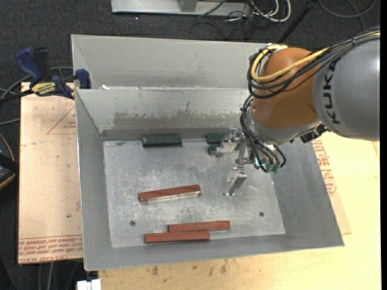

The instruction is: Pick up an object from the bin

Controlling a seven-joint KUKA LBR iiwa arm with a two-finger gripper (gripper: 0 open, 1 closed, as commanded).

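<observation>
Camera view: I counted five things in the bin (92,186): three reddish-brown bars, one dark bar (162,141) and one small dark piece (214,141).

The single reddish-brown bar (169,193) lay near centre, toward 9 o'clock. The paired reddish-brown bars (198,226) lay touching at 6 o'clock, near the front edge. The dark bar sat against the back wall at 11 o'clock and the small dark piece at 1 o'clock.

The floor from 3 to 5 o'clock was open. The gripper (232,189) hung below the orange cover (284,95) over bare floor at 3 o'clock, holding nothing. The small dark piece was nearest to it. I could not tell the gripper's opening.
</observation>
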